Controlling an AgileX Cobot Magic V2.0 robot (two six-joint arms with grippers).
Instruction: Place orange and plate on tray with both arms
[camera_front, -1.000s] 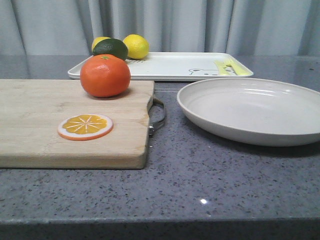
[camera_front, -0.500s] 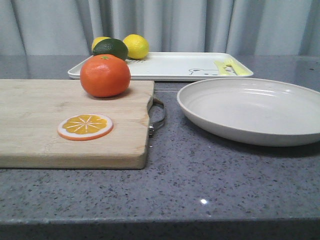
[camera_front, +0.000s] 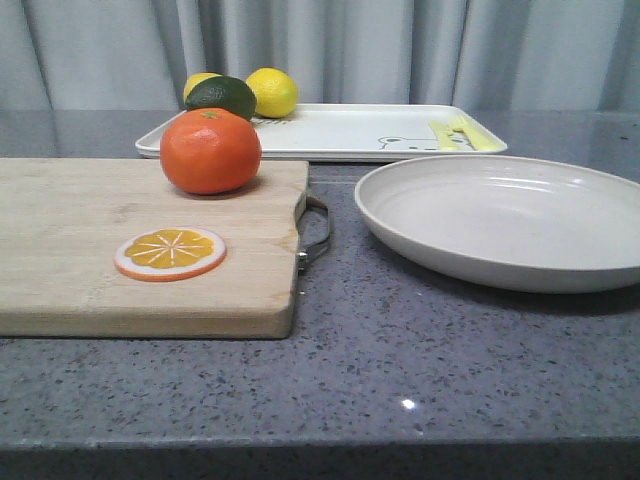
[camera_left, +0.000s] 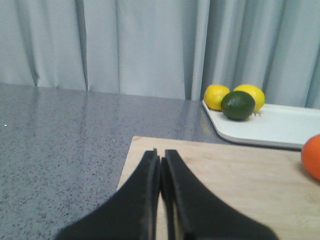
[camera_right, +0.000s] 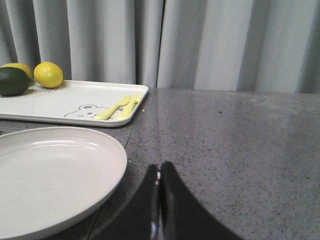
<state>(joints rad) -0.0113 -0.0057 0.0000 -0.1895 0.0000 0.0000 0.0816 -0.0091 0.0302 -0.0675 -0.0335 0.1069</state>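
Note:
The orange (camera_front: 210, 150) sits at the far right corner of the wooden cutting board (camera_front: 70, 260); its edge shows in the left wrist view (camera_left: 312, 156). The off-white plate (camera_front: 505, 220) lies on the counter to the right, in front of the white tray (camera_front: 340, 132). The plate (camera_right: 50, 175) and tray (camera_right: 70, 102) also show in the right wrist view. My left gripper (camera_left: 160, 157) is shut and empty over the board's left part. My right gripper (camera_right: 159, 170) is shut and empty, above the counter right of the plate. Neither gripper shows in the front view.
An orange slice disc (camera_front: 170, 252) lies on the board. Two lemons (camera_front: 272, 92) and a dark green fruit (camera_front: 221, 97) sit at the tray's left end. A yellow fork and spoon (camera_right: 119, 107) lie on the tray. A metal handle (camera_front: 316, 235) sticks out from the board. Curtains hang behind.

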